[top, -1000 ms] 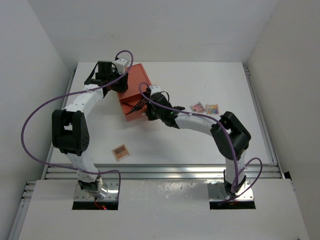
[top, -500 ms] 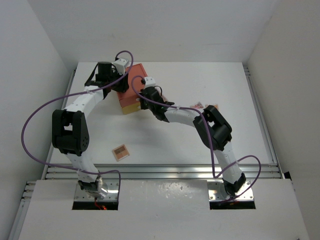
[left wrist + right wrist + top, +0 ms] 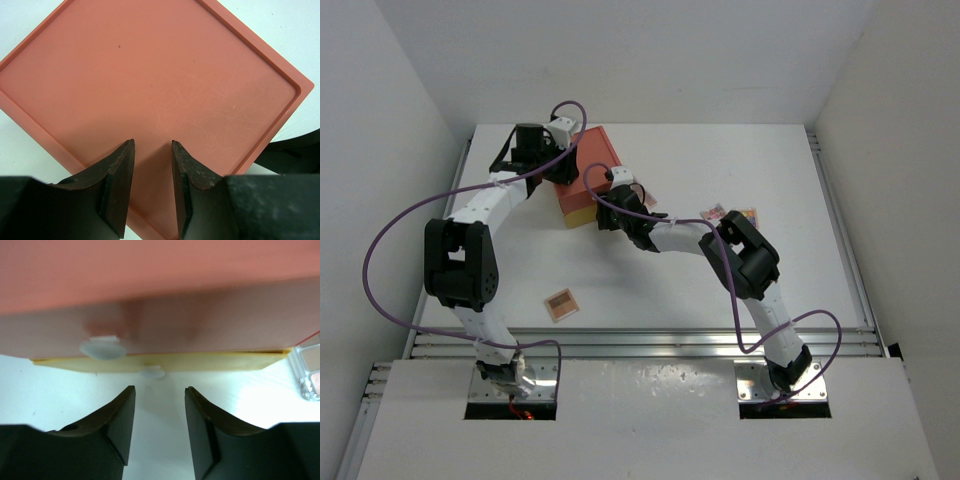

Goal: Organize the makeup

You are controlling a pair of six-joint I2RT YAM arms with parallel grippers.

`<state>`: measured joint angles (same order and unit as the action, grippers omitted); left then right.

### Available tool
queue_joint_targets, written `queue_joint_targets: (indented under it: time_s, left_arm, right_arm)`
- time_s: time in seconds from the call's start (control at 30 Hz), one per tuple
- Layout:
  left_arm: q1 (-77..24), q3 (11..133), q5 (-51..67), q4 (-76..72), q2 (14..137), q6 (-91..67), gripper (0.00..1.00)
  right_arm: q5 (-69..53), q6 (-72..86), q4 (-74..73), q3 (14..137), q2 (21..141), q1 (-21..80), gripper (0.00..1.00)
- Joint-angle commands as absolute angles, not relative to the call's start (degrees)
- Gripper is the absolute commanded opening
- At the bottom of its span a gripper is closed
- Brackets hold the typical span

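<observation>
The orange-red drawer box stands at the back left with its yellow drawer front pushed in; the black sticks and brushes are hidden. My left gripper sits over the box's top, jaws slightly open and empty. My right gripper faces the drawer front, open and empty, just short of its white knob. An orange-tan palette lies at the front left. Two multicoloured palettes lie at the right, partly behind my right arm.
A clear palette corner shows at the right edge of the right wrist view. White walls close the table on the left, back and right. A metal rail runs along the near edge.
The drawer stood open with black sticks showing; it is now shut. My right gripper moved left and towards the box front. The left arm has barely moved.
</observation>
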<state>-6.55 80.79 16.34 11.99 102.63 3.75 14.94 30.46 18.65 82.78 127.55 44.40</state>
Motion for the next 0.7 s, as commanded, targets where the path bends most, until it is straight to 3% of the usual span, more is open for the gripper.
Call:
queue_joint_targets:
  time_s: [0.0, 0.43, 0.53, 0.67]
  left_arm:
    - [-7.1, 79.2, 18.2, 20.0, 105.3, 1.8, 0.40]
    - [-7.1, 79.2, 18.7, 18.9, 105.3, 1.2, 0.40]
    - [-7.1, 79.2, 18.7, 18.9, 104.8, 1.2, 0.40]
    - [-7.1, 79.2, 18.7, 18.9, 104.8, 1.2, 0.40]
  right_arm:
    - [13.0, 32.2, 22.0, 83.4, 126.2, 45.0, 0.46]
    - [15.6, 30.5, 19.2, 90.6, 132.1, 45.3, 0.46]
    - [16.9, 29.6, 19.0, 90.8, 132.4, 45.3, 0.38]
    - [17.7, 28.6, 19.7, 91.6, 132.7, 45.2, 0.37]
